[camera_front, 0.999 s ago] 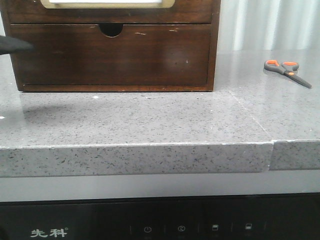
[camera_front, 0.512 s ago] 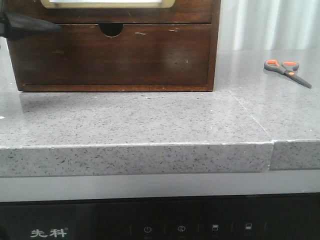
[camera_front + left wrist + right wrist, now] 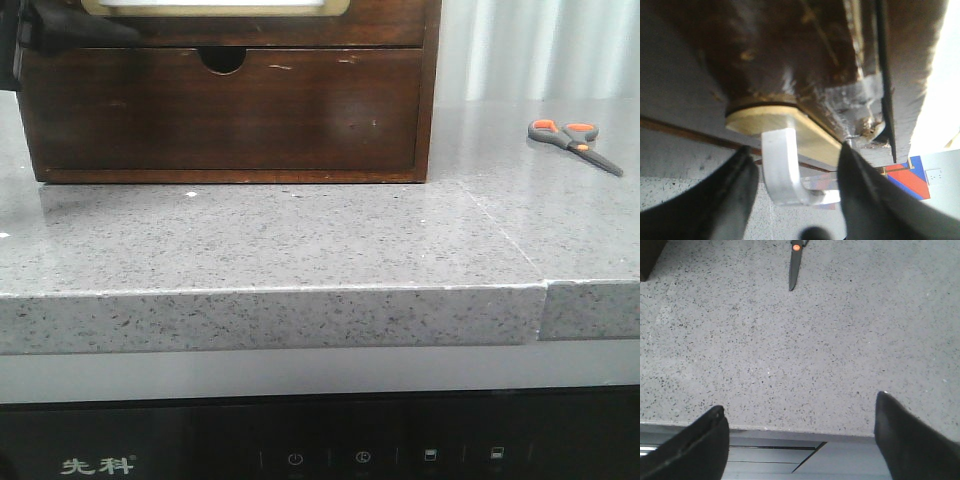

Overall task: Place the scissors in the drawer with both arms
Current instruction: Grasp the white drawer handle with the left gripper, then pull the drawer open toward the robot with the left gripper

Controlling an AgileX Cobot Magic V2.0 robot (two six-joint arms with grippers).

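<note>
Front view: the left gripper (image 3: 75, 30) has risen since the earlier frames. A second ago it showed as a dark tip at the cabinet's lower drawer level on the left edge; half a second ago it was higher, by the seam between the two drawers; now it sits against the left end of the upper drawer (image 3: 215, 8), beside the tan rim of the white panel.

Left wrist view: left gripper (image 3: 795, 175) jaws spread, one finger (image 3: 727, 195) on each side of a white hook-shaped handle (image 3: 782, 170) fixed on a tan plate. Neither finger presses the handle; gaps show on both sides.

The cabinet (image 3: 230, 110) stands at the rear left of the grey speckled surface (image 3: 300, 240); its position is unchanged. The lower drawer with the half-round notch (image 3: 222, 60) is shut.

The scissors (image 3: 572, 142) lie flat near the rear right edge of the surface, well apart from the cabinet, same spot as in both earlier frames.

Right wrist view: right gripper (image 3: 800, 440) jaws spread wide, holding nothing, over the front edge of the surface. Scissors (image 3: 795, 262) blades point toward it, well apart.
</note>
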